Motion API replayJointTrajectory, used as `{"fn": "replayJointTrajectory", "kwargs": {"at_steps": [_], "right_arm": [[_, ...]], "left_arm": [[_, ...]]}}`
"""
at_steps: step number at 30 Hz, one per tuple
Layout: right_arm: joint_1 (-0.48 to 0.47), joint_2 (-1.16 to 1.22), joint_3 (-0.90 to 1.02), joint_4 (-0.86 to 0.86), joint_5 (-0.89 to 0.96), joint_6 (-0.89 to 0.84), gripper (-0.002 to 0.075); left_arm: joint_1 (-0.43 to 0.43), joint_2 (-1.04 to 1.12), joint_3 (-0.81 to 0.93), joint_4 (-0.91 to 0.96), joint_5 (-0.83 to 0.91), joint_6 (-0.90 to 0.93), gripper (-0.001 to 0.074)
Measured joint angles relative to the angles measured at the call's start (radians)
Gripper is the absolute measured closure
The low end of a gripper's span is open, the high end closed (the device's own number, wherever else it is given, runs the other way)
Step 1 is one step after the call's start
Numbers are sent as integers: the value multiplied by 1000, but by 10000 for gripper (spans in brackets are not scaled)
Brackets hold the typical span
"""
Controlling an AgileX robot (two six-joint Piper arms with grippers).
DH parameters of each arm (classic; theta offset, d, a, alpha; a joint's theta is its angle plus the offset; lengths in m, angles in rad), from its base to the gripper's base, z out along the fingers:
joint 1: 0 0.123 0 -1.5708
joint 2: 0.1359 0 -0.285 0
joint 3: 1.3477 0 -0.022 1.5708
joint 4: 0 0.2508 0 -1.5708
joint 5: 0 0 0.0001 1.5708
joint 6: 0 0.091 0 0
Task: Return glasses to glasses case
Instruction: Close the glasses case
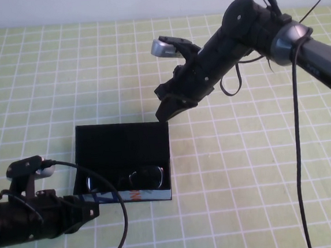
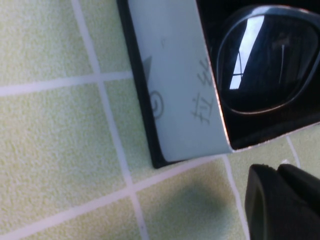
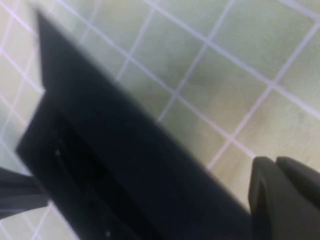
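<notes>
The glasses case [image 1: 121, 144] lies open on the green checked mat, with its black lid standing up at the back and its white printed front side [image 1: 131, 195] facing me. The black glasses [image 1: 138, 177] lie inside it. One lens [image 2: 270, 60] shows in the left wrist view behind the white front [image 2: 175, 90]. My left gripper [image 1: 95, 210] is shut and empty, low on the mat beside the case's front left corner; it also shows in the left wrist view [image 2: 280, 172]. My right gripper [image 1: 164, 111] is shut and empty at the lid's far right corner [image 3: 125, 150]; it also shows in the right wrist view [image 3: 275, 162].
The green mat with white grid lines [image 1: 262, 168] spreads on all sides of the case. A black cable [image 1: 299, 147] hangs from the right arm down across the mat's right side. Another cable [image 1: 122, 215] loops from the left arm in front of the case.
</notes>
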Motion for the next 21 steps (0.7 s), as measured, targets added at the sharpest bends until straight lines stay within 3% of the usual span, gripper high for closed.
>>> {"fn": "replayJointTrajectory", "kwargs": {"at_steps": [21], "right_arm": [[68, -208, 279, 14, 1, -69, 737]], "left_arm": [[0, -2, 0, 0, 3, 2, 737]]}}
